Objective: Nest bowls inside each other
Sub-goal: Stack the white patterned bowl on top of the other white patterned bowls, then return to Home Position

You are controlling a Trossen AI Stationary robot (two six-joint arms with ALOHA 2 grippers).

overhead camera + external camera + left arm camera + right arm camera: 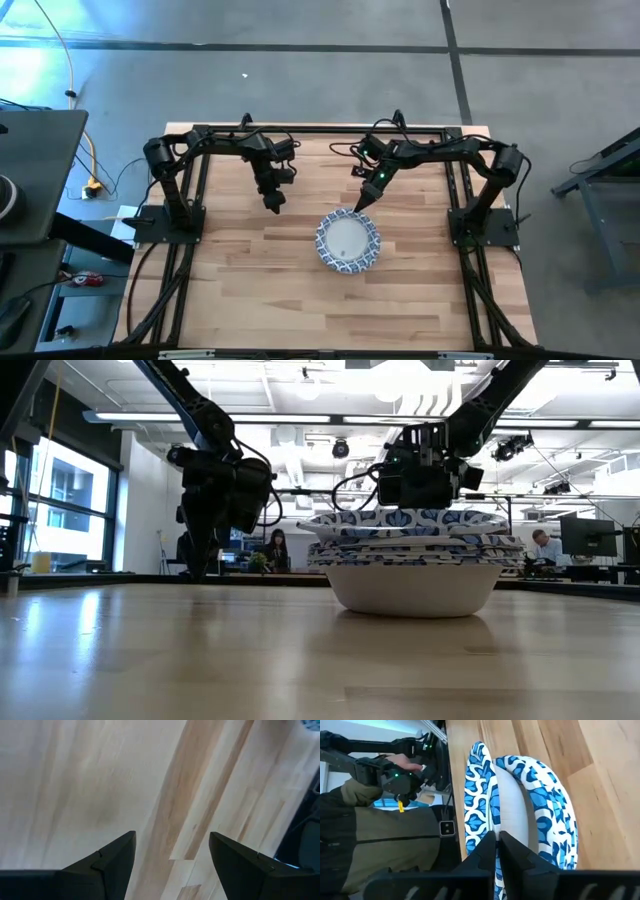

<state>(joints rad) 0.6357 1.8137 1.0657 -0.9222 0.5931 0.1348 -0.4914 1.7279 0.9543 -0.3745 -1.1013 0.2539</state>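
Bowls (348,242) sit nested in one stack on the wooden table (250,290), just in front of my right pincer (360,205). No brand, label or readable writing shows on them, only the blue-and-white pattern on their rims. In the low view the stack (412,560) rests on a plain white bowl, with the patterned rims layered above it. My right pincer is pressed shut on the top bowl's rim, holding it, its tip at the far edge of the stack. My left pincer (274,203) hangs off to the stack's left, well apart from it, fingers (117,857) spread wide over bare wood and holding nothing. Past my right pincer, beyond the table edge, a person in an olive jacket (375,840) holds a dark device (395,777).
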